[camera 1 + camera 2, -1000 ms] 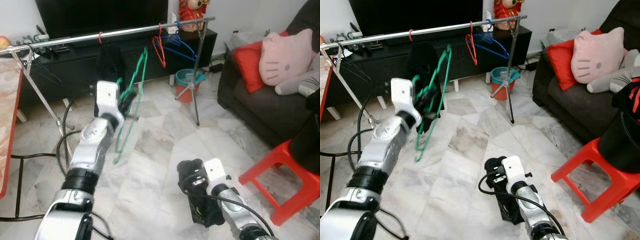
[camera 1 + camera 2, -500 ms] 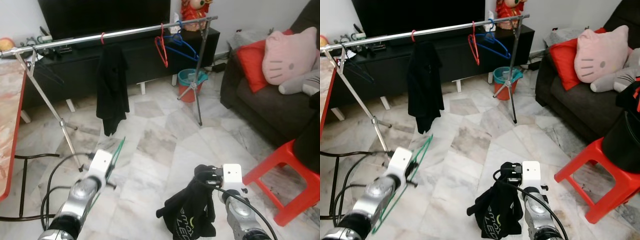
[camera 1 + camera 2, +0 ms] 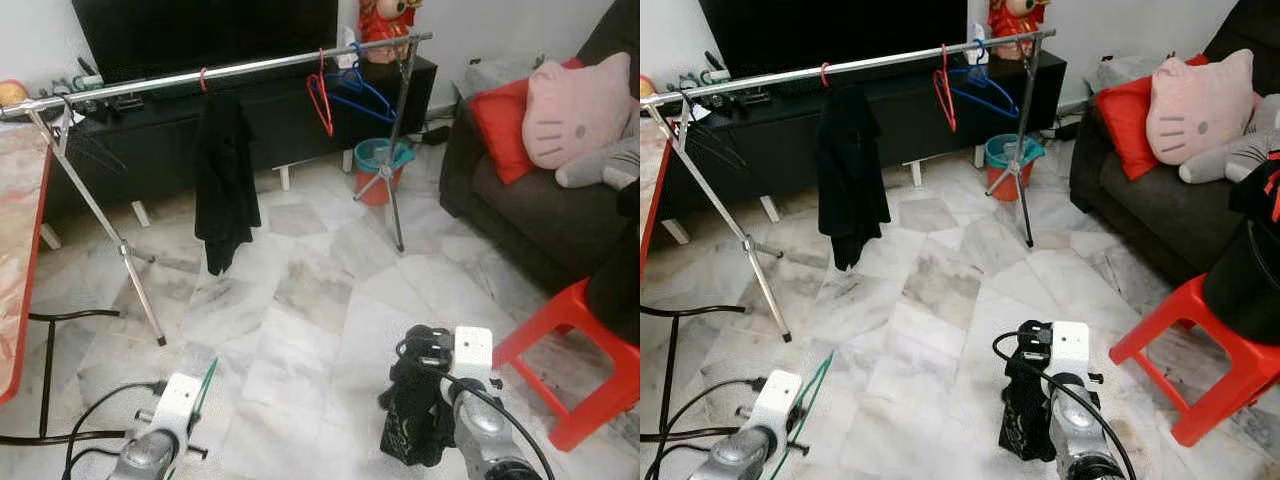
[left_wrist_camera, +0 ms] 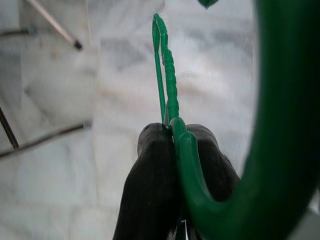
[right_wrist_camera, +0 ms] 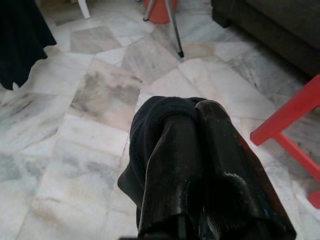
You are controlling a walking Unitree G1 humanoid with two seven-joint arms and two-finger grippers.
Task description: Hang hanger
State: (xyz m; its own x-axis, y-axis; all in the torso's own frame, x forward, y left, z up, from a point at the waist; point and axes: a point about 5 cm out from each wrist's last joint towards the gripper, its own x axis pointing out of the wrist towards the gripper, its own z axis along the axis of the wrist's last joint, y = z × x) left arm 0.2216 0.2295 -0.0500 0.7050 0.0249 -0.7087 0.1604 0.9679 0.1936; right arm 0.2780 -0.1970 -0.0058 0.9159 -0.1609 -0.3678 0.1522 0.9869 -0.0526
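The green hanger (image 4: 170, 95) is clamped in the left gripper (image 4: 177, 150), low but well above the floor, its long axis running forward past the fingertips. The rail (image 3: 250, 68) stands well ahead and above, so the hanger must rise and go forward. The right gripper (image 5: 195, 150) is clenched on a black garment (image 3: 410, 420).

both arms low, left pincer (image 4: 175, 145) and right pincer (image 5: 197, 130) clamped

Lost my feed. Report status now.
Left gripper shut on green hanger, low. Right gripper shut on black garment. Rail ahead, unobstructed.
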